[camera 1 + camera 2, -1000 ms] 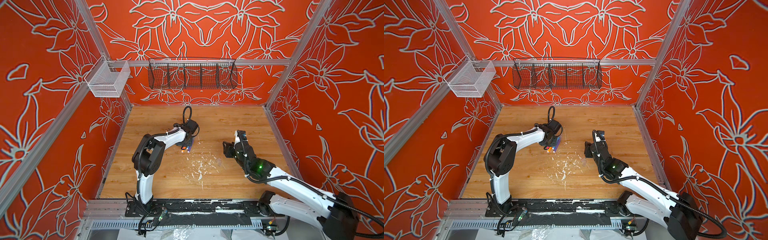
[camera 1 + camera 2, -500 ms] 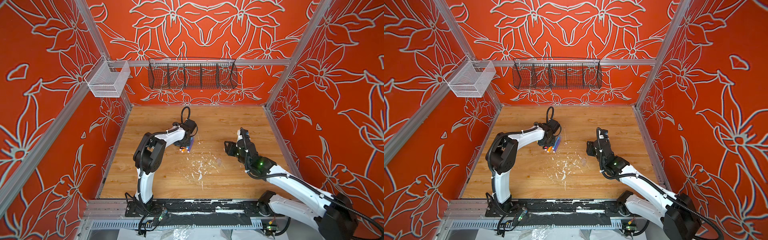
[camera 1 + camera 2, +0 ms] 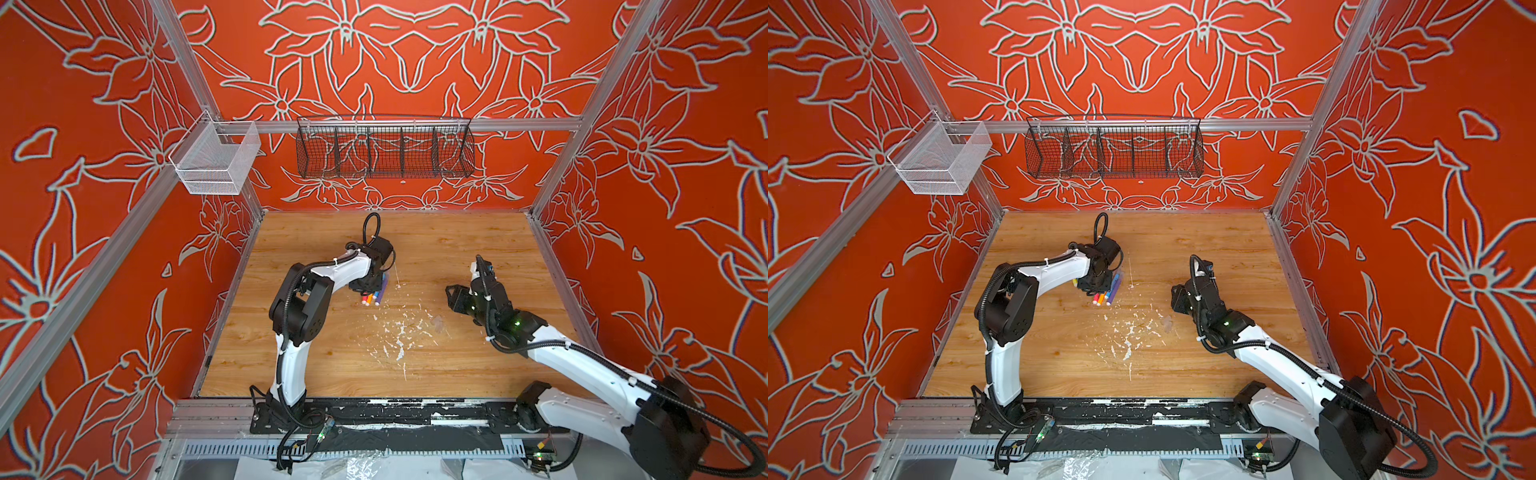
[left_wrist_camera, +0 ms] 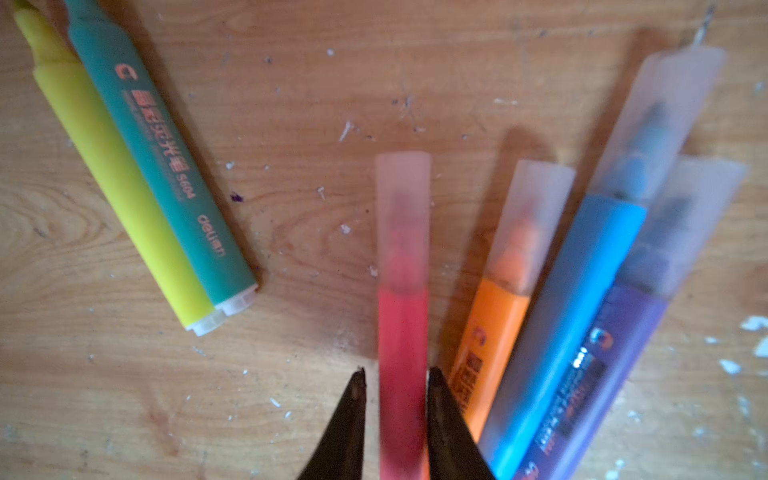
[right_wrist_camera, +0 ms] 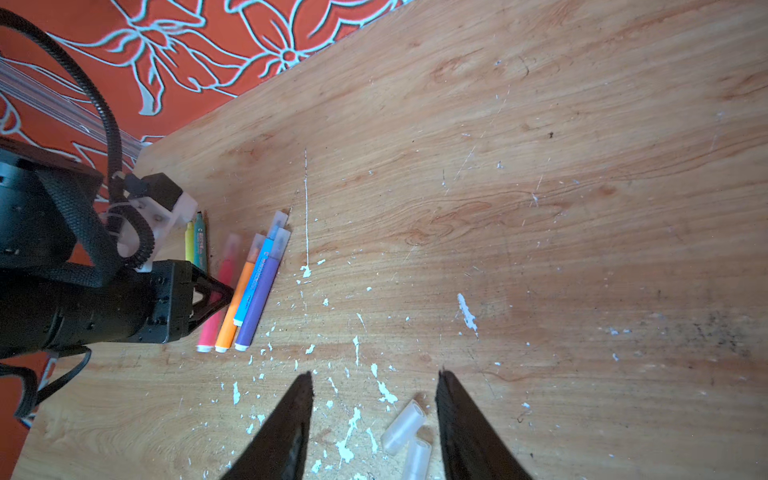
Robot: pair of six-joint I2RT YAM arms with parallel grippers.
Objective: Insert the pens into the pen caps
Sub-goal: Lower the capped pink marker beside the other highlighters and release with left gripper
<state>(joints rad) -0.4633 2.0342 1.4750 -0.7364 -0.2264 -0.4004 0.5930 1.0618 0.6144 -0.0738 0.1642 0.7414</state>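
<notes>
Left wrist, fingers point(image 4: 349, 419) loosened around pink-red pen point(image 4: 402, 332)

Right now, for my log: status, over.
Left fingers loose around capped pink pen. Right fingers open over two loose caps. Yellow, green uncapped. Nothing blocking.

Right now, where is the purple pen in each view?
Top view: purple pen, mid-table, rightmost in the cluster.
Top view: purple pen, same spot.
Left wrist: outermost capped pen, beyond the blue pen.
Right wrist: end of the row, farthest from the left hand.
Shared landmark: the blue pen alongside it.
</notes>
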